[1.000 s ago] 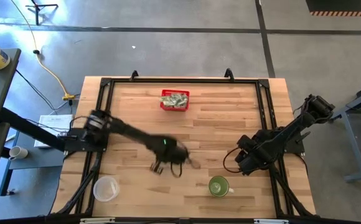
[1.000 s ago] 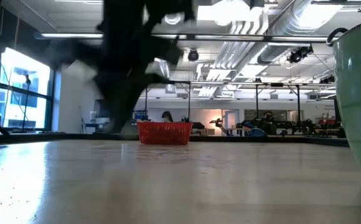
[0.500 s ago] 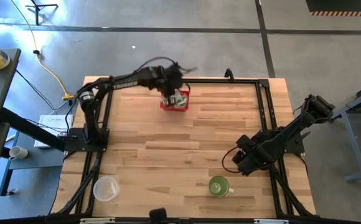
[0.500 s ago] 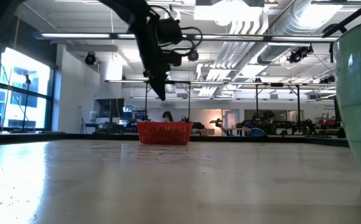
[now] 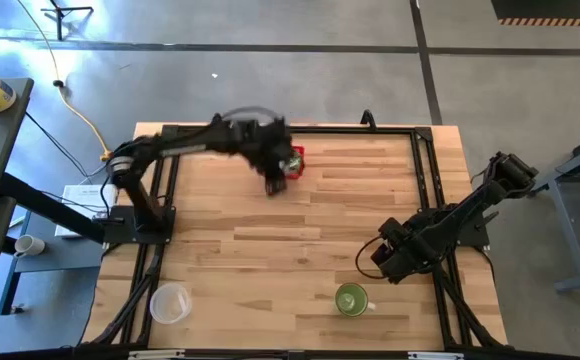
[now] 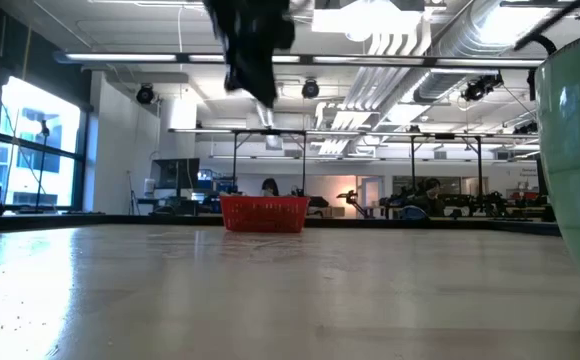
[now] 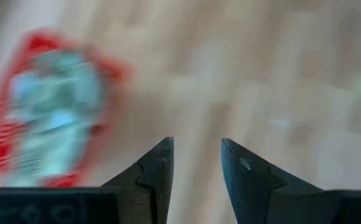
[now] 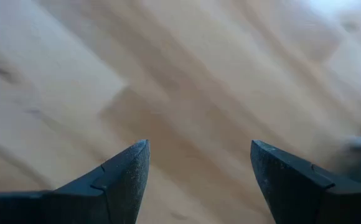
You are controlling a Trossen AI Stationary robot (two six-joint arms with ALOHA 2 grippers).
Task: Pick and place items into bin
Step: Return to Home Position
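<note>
The red bin [image 5: 296, 162] stands near the table's far edge, and my left arm covers part of it in the high view. The left wrist view shows the bin [image 7: 109, 71] filled with pale green-and-white items [image 7: 51, 107]. My left gripper [image 7: 196, 155] is open with nothing between its fingers. It hangs high above the table [image 6: 254, 70], just on the near-left side of the bin [image 6: 263, 213]. My right gripper [image 5: 384, 259] stands open [image 8: 199, 155] over bare wood at the right.
A green cup [image 5: 351, 299] stands near the table's front edge, right of centre, and looms at the right of the low view [image 6: 576, 160]. A clear plastic cup [image 5: 170, 303] stands at the front left. A black frame [image 5: 270, 128] runs along the table's edges.
My left gripper has swung from the middle of the table up and toward the far edge, to the bin. It has then drawn slightly back toward the near side while rising higher. My right arm has kept its place.
</note>
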